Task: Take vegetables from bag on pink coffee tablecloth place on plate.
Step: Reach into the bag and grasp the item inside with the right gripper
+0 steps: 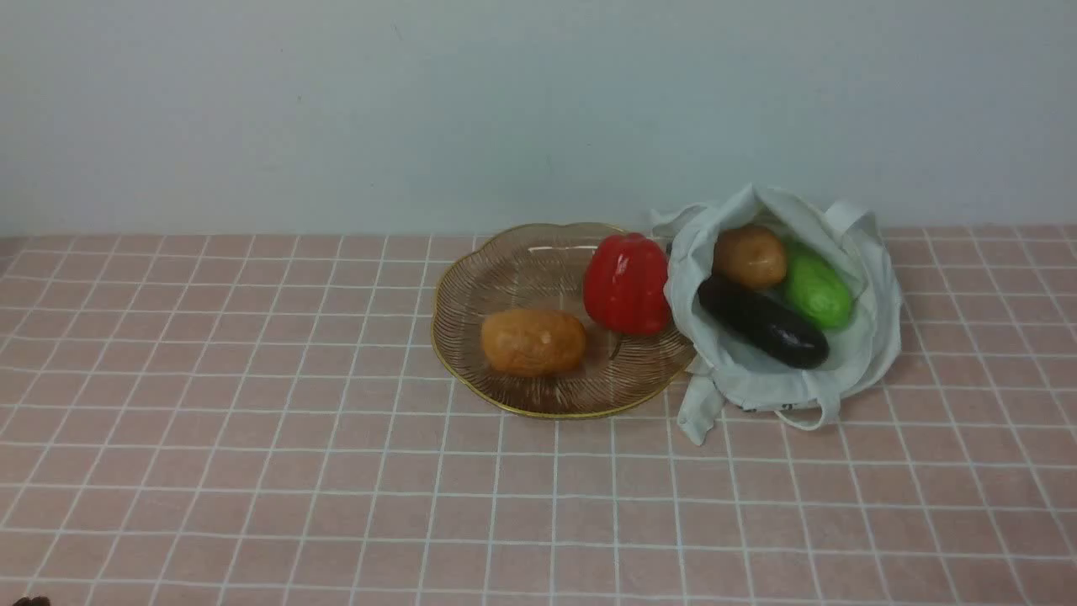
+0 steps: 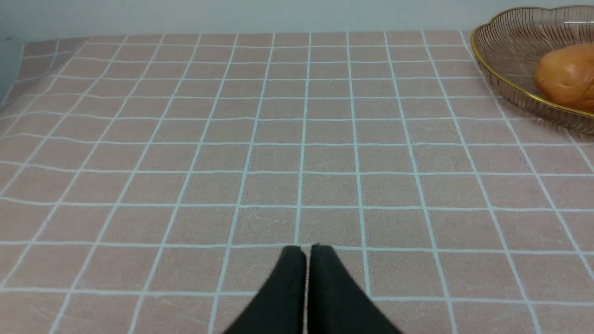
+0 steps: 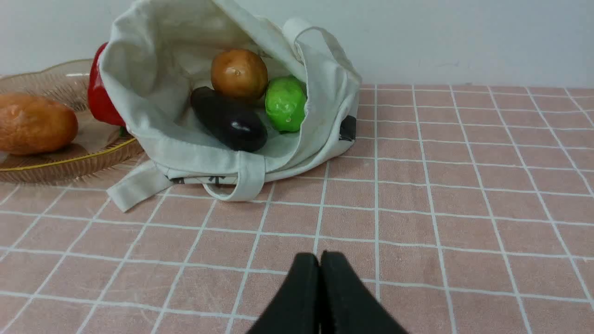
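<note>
Pink gridded tablecloth is all that lies under my left gripper, whose fingers are pressed together on nothing. The plate sits ahead of it, off toward the robot's right and well apart. On that plate I count 2 vegetables: a potato and the red bell pepper, which stands at the rim right against the bag as far as I can tell. The bag lies slumped beside the plate with its mouth open toward me. 3 pieces remain inside: a second potato at the back, the eggplant across the front and the cucumber beside them. My right gripper is likewise closed and empty, low over the cloth, with the bag mouth ahead of it, slightly toward the plate side.

I judge the next pick belongs to the right arm. The eggplant is nearest its tips and unobstructed. I'd spread the jaws first, come in over the front hem rather than through the loop handle, and close across the eggplant's width near its middle. It looks glossy, so a centred pinch matters. I'd then lift straight up to avoid dragging fabric or nudging the pepper.
</note>
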`<state>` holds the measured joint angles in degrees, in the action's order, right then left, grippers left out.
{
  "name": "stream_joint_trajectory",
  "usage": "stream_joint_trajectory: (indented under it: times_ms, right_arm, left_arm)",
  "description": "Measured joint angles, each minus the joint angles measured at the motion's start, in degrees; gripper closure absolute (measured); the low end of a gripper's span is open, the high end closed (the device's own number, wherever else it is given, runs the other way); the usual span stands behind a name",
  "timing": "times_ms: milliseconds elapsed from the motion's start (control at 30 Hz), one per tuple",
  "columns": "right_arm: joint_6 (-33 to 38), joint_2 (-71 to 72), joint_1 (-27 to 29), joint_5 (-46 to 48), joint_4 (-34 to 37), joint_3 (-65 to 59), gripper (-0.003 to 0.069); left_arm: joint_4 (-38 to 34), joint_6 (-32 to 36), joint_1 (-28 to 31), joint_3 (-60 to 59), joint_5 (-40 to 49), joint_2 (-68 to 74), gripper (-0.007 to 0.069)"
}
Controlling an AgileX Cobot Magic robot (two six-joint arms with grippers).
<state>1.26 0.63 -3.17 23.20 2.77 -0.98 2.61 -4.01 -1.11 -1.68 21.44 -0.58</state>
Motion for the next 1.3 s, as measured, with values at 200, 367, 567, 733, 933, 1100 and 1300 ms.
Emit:
stream_joint_trajectory:
  times_ms: [200, 367, 567, 733, 933, 1100, 1300]
  right_arm:
    - [0.00, 0.00, 0.00, 0.00, 0.00, 0.00, 0.0674]
    - [0.00, 0.00, 0.00, 0.00, 0.00, 0.00, 0.0674]
    - [0.00, 0.00, 0.00, 0.00, 0.00, 0.00, 0.0674]
    - [0.00, 0.00, 0.00, 0.00, 0.00, 0.00, 0.0674]
    - [0.00, 0.00, 0.00, 0.00, 0.00, 0.00, 0.0674]
    - [0.00, 0.00, 0.00, 0.00, 0.00, 0.00, 0.0674]
    - [-1.26, 0.00, 0.00, -1.60, 1.99, -0.20, 0.0674]
  left_arm:
    - [0.00, 0.00, 0.00, 0.00, 0.00, 0.00, 0.0629]
    - [0.00, 0.00, 0.00, 0.00, 0.00, 0.00, 0.0629]
    - [0.00, 0.00, 0.00, 0.00, 0.00, 0.00, 0.0629]
    - [0.00, 0.00, 0.00, 0.00, 0.00, 0.00, 0.0629]
    - [0.00, 0.00, 0.00, 0.00, 0.00, 0.00, 0.0629]
    - [0.00, 0.00, 0.00, 0.00, 0.00, 0.00, 0.0629]
    - [0.00, 0.00, 0.00, 0.00, 0.00, 0.00, 0.0629]
